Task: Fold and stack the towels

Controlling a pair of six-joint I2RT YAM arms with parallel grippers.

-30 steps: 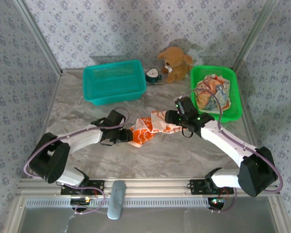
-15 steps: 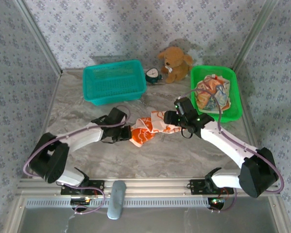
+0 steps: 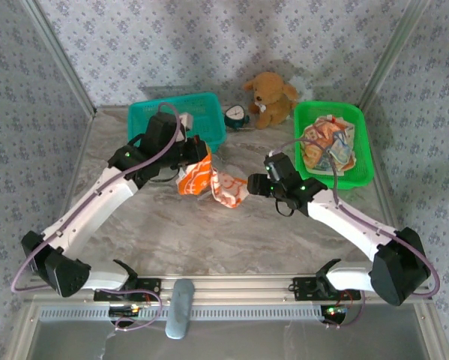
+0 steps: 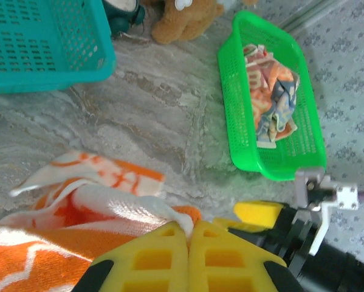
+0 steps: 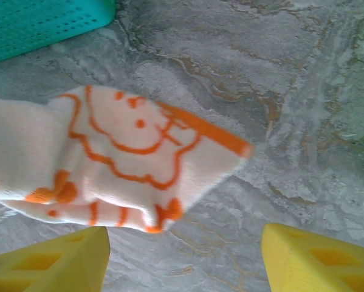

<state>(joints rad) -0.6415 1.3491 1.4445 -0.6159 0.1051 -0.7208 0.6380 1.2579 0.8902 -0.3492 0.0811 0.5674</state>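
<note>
One towel (image 3: 209,178), orange and cream with orange cartoon outlines, hangs clear of the marble-patterned table (image 3: 231,240) at the centre of the top view, just below the teal basket (image 3: 172,124). The left gripper (image 3: 200,153) holds it by the upper edge. In the left wrist view its two yellow fingers (image 4: 157,258) are pressed flat together at the bottom of the frame, nipping the cloth, whose folds bunch out to the left of them

The right gripper (image 3: 251,185) stands just right of the towel's lower end in the top view. In the right wrist view its yellow fingers (image 5: 315,258) sit far apart in the two bottom corners with nothing clamped between them. The cream cloth with its orange figure spreads across the left half of the frame above them, and I cannot tell whether it touches the finger at the bottom left

Several more towels (image 3: 325,142) lie crumpled in the green basket (image 3: 363,154) at the right of the top view. A brown plush toy (image 3: 269,97) sits at the upper centre between the two baskets, with a small teal clock-like object (image 3: 237,116) just left of it
</note>
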